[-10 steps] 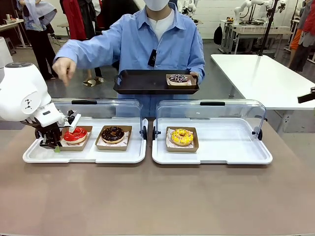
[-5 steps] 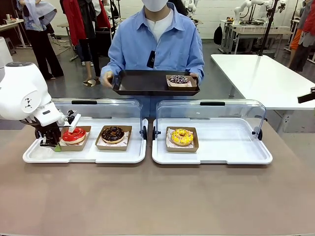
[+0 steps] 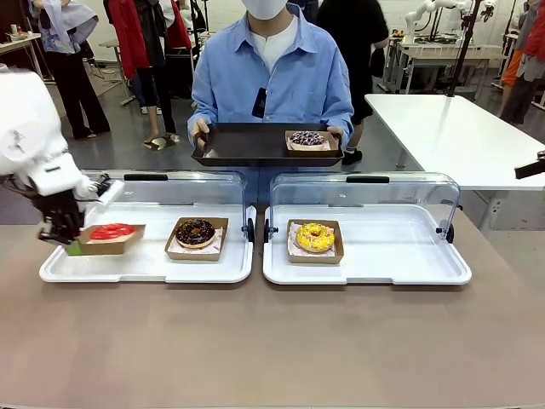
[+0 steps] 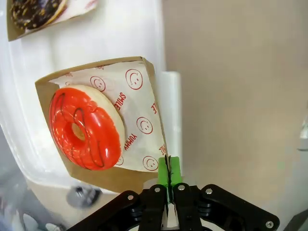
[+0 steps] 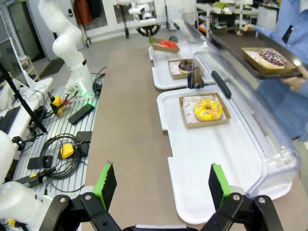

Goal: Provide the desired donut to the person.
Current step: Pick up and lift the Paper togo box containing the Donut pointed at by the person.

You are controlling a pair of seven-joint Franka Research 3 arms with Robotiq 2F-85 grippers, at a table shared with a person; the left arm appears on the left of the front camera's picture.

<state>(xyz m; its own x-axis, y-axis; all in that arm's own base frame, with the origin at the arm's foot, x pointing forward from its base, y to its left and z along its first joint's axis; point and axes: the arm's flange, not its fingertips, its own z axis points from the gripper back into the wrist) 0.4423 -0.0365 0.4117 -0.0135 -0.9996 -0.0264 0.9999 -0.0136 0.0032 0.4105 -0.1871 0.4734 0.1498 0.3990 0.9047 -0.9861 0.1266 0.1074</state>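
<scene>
— Red donut (image 3: 111, 231): is that the one we are giving?
— We think so. Our left gripper (image 4: 168, 168) is pinched tight on the edge of its little cardboard box (image 4: 139, 67). The donut sits in the box just past the fingertips.
— Is the box up off the white tray (image 3: 145, 268)?
— It looks that way to us. It hangs from the gripper, tipped a bit, with the white tray under it. The chocolate donut (image 3: 195, 231) is farther out to the side.
— So what is done?
— The pick-up, we'd say. The giving is not done. The person (image 3: 272, 81) stands well beyond the gripper, across the table, holding a black tray (image 3: 230, 146) with both hands. One sprinkled donut (image 3: 307, 137) is on it, with bare room beside it.
— And what is left?
— We need to carry the box forward and across to that black tray, set it in the bare part, and let go.
— What about our right gripper (image 5: 160, 185)?
— Its fingers are spread wide with nothing between them. It hangs over the table, and the yellow donut (image 5: 207, 109) is ahead of it.
</scene>
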